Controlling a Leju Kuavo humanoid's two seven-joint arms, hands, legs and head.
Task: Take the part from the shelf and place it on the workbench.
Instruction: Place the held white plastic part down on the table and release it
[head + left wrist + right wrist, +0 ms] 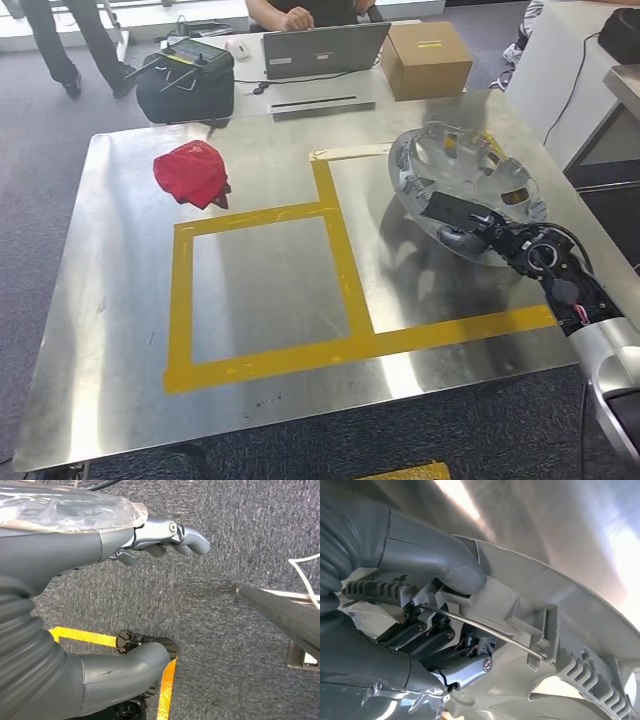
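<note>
No text, brand or number could be read in any view. The cardboard box [426,58] carried a yellow label, perhaps with print, but it was too small to read. The black case [186,78] had a similar yellow strip, also unreadable.

We record a metal surface [249,290] with a dull, reflective sheen, standing on grey carpet. Yellow tape [336,350] marks it out: a closed rectangle toward the left, joined to a larger open bay on the right, with a strip of pale tape [351,153] capping the far end of the shared line. A crumpled red cloth [192,172] lies on the surface beyond the rectangle's far left corner, outside the tape. A silver wheel cover [468,185] sits in the right bay near the far right corner, tilted, its near rim raised off the metal. We cannot tell how much of it touches the surface.
</note>
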